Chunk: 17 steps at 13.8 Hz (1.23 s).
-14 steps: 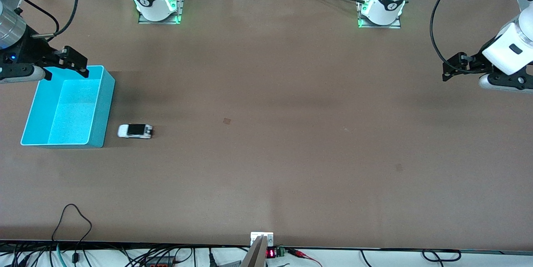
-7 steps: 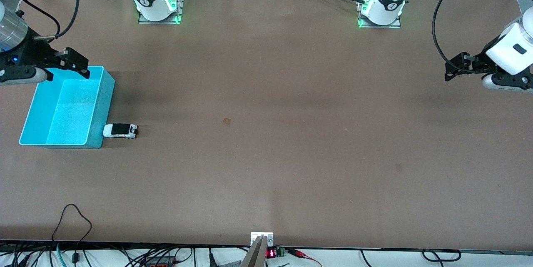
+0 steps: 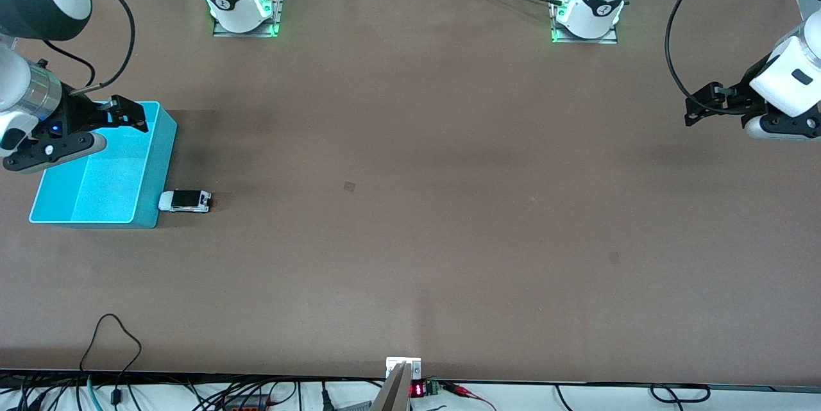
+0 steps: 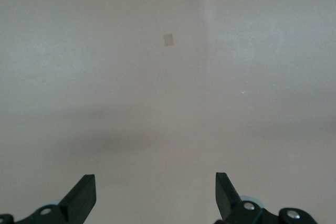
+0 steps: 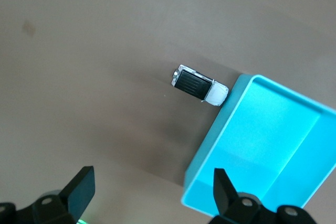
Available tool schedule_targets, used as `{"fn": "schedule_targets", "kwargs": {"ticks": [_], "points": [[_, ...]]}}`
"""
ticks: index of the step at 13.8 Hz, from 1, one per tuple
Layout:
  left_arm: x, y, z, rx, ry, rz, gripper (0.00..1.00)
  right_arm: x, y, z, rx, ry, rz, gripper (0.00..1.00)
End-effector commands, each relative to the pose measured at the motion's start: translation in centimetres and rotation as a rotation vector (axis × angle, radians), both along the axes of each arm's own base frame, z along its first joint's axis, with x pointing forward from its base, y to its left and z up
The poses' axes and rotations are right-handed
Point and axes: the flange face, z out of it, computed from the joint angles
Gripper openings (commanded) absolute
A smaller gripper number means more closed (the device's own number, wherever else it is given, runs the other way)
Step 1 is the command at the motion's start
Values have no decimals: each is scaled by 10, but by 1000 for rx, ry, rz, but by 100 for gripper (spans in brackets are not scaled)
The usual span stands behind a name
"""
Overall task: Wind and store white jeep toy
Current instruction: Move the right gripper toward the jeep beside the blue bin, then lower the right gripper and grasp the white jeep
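The tiny boxy white jeep toy (image 3: pixel 185 201) with its black roof panel sits on the brown desk (image 3: pixel 410 206), its nose touching the turquoise plastic bin's (image 3: pixel 156 167) outer wall at the bin's 3 o'clock side. The right end effector (image 3: pixel 128 115) hovers over the bin's rim with fingers spread and empty. The left end effector (image 3: pixel 700 105) waits above the desk at the left arm's end, fingers apart, holding nothing.
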Motion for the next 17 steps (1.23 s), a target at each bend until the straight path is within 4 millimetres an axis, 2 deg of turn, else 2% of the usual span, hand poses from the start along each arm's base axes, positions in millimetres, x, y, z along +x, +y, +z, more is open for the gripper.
{"fn": "schedule_targets", "kwargs": {"ticks": [1,3,8,11,14,17], "points": [[-4,-6,6,-14,-4,9,100,2,-20,-27,49,39,245,100],[-4,-9,6,-12,-4,3,100,16,-30,-63,84,36,465,100],[-3,-15,4,-12,-6,-6,100,36,-31,-176,145,44,862,100],[-3,-16,5,-12,-9,-8,100,39,-32,-222,119,-35,1028,100],[-3,-13,5,-12,-9,-5,100,31,-31,-269,117,-44,1049,100],[-4,-14,9,-12,-9,-6,100,28,-34,-290,128,-29,1044,100]]}}
